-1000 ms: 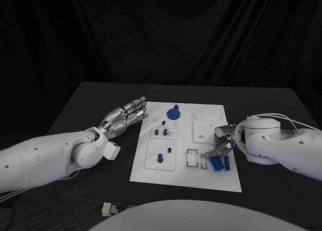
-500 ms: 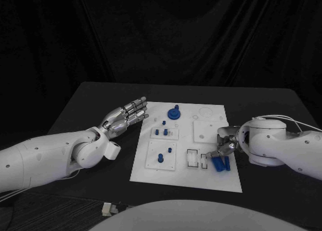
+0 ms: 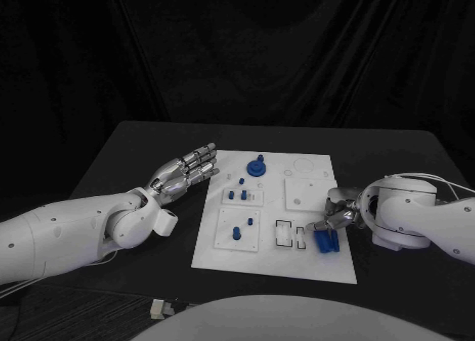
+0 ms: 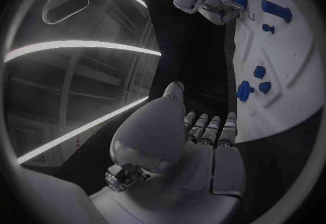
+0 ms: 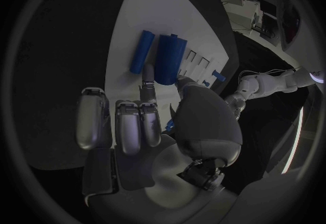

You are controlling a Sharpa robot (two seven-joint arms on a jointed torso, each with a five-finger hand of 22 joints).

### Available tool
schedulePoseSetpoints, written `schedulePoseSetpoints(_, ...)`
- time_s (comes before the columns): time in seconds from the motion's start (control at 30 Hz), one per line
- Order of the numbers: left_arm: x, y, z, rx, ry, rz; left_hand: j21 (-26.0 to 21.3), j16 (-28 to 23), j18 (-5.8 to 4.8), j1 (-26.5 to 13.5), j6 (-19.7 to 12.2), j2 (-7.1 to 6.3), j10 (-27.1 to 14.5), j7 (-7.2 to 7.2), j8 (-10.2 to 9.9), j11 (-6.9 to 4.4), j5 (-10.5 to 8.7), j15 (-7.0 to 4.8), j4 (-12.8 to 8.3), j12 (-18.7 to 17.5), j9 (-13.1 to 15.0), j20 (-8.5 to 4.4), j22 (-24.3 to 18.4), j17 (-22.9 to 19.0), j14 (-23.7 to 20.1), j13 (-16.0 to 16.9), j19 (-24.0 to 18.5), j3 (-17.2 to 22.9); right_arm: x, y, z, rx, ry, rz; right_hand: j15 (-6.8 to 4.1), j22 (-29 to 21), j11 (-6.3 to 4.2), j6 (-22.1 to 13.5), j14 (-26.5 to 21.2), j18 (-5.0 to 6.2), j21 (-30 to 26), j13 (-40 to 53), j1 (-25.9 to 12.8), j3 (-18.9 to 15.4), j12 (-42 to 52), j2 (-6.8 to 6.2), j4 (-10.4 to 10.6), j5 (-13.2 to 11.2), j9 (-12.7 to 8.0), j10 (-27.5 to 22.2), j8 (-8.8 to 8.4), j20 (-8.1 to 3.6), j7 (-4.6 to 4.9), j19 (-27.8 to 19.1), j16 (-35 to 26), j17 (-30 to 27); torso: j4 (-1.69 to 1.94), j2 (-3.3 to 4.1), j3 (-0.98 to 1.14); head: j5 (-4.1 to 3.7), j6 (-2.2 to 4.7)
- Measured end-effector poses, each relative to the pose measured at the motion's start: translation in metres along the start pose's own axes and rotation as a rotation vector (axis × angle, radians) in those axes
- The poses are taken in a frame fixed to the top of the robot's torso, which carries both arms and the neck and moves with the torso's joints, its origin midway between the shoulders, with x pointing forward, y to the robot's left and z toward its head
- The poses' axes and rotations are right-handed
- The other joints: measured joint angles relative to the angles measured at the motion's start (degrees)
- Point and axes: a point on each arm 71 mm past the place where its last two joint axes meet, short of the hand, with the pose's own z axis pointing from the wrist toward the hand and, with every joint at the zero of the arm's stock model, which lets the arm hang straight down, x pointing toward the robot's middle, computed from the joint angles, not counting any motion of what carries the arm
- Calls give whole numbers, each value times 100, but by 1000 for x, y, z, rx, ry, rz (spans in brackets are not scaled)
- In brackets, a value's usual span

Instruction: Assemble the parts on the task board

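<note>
The white task board (image 3: 299, 264) lies mid-table. Near its right edge lie a wide blue block (image 3: 321, 242) and a thin blue bar (image 3: 334, 241), also seen as the block (image 5: 170, 58) and the bar (image 5: 143, 50). My right hand (image 3: 336, 213) hovers just behind them, fingers half curled, one fingertip (image 5: 146, 80) pointing down toward the gap between the two pieces. A bit of blue shows between thumb and fingers; whether it is held is unclear. My left hand (image 3: 186, 170) floats flat with spread fingers beside the board's left edge, holding nothing.
A round blue part (image 3: 257, 168) stands at the board's far middle. Small blue pegs (image 3: 237, 193) and another peg (image 3: 235, 232) stand in the left panels. Two rectangular slots (image 3: 287, 235) lie left of the block. Black table (image 3: 401, 163) surrounds the board.
My right arm and hand have drawn slightly to the right, away from the board's middle. The blue block has shifted slightly right, toward the bar; the bar stays put. The left hand has not moved.
</note>
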Motion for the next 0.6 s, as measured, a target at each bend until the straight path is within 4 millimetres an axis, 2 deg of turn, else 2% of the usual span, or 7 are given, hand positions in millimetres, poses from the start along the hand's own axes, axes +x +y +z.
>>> schedulePoseSetpoints(0.2,0,0,0,-1,0,0,0,0,0,0,0,0,0,0,0,0,0,0,0,0,0,0,0,0,0,0,0,0,-7,0,-5,-8,-7,67,13,0,8,6,-2,12,-23,0,6,1,0,7,-1,0,4,8,-11,0,-6,0,0,0,0,0,0,-14,0)
schedulePoseSetpoints(0.23,0,0,0,-1,1,0,0,0,0,0,0,0,0,0,0,0,0,0,0,0,0,0,0,0,0,0,0,0,-8,1,-5,-11,-8,79,13,0,8,12,-2,90,-23,0,6,1,0,7,-1,5,4,9,-11,0,-11,0,0,0,0,1,0,-18,0)
schedulePoseSetpoints(0.6,1,1,1,-2,3,-2,0,0,0,0,0,0,0,0,0,0,0,-1,-1,5,0,0,0,-1,0,0,0,1,-16,21,-5,-51,5,197,-2,-1,15,3,-20,90,-89,-1,6,1,0,8,-1,51,16,18,-17,-12,-21,-12,0,0,3,2,0,-40,0)
